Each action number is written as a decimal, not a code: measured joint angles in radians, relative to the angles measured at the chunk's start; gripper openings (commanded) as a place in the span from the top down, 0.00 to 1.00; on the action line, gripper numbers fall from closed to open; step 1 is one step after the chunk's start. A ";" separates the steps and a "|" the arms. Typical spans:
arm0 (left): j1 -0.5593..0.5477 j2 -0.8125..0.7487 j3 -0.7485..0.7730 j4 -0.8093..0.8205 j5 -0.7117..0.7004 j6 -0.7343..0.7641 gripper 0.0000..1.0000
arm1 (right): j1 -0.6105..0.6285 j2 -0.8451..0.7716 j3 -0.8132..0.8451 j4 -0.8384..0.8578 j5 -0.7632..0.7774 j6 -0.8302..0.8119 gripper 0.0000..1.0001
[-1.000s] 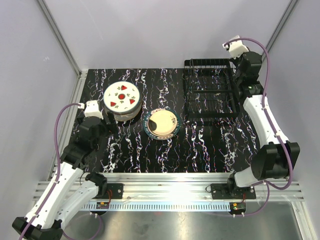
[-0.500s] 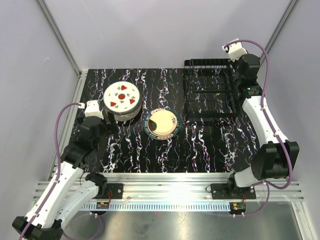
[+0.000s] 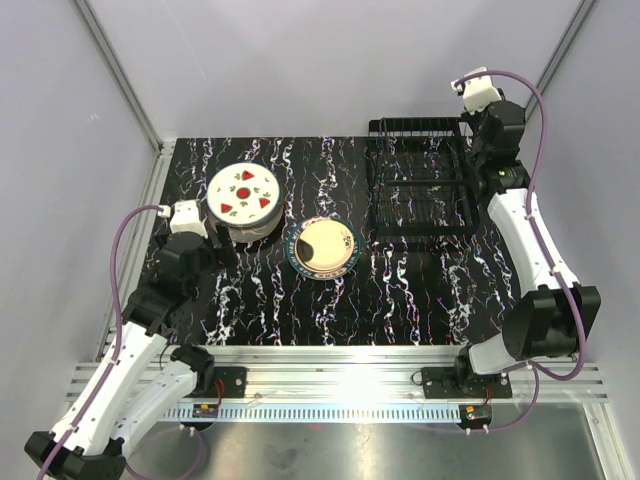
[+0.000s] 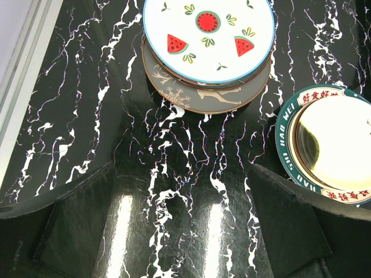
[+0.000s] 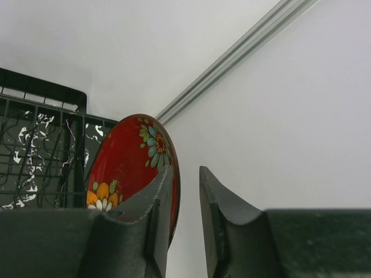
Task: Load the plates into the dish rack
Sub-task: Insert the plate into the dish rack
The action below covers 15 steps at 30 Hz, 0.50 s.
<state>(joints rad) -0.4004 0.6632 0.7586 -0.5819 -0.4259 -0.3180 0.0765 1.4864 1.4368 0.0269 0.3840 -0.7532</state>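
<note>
A stack of plates sits at the back left, topped by a white watermelon plate (image 3: 244,193) (image 4: 208,35) with a brown plate (image 4: 197,98) under it. Smaller cream plates lie on a teal-rimmed plate (image 3: 322,247) (image 4: 330,150) mid-table. My left gripper (image 3: 222,245) (image 4: 181,174) is open and empty just in front of the stack. The black wire dish rack (image 3: 420,190) (image 5: 35,145) stands at the back right. A red floral plate (image 5: 133,162) stands on edge at the rack's right end. My right gripper (image 3: 478,150) (image 5: 185,171) straddles its rim, jaws slightly apart, right finger clear of it.
White enclosure walls with aluminium posts stand close behind and to the right of the rack. The black marbled tabletop (image 3: 400,290) ends at a metal rail (image 3: 340,360) along the near edge.
My right wrist has shifted slightly up and to the right at the rack's far right corner. The left arm and the plates on the table have not moved.
</note>
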 measured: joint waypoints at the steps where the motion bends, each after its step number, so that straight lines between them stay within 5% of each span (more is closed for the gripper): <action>1: 0.000 0.001 0.000 0.000 0.000 0.000 0.01 | 0.000 0.000 0.006 -0.005 0.000 0.006 0.65; 9: 0.000 0.002 0.000 0.000 0.000 0.000 0.01 | 0.000 0.000 0.117 -0.134 -0.024 0.124 0.41; 15: -0.001 0.006 0.000 0.000 0.000 0.002 0.01 | -0.001 -0.043 0.260 -0.288 -0.115 0.346 0.35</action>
<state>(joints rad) -0.4011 0.6697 0.7586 -0.5819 -0.4263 -0.3164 0.0757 1.4437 1.6970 -0.2611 0.2691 -0.4076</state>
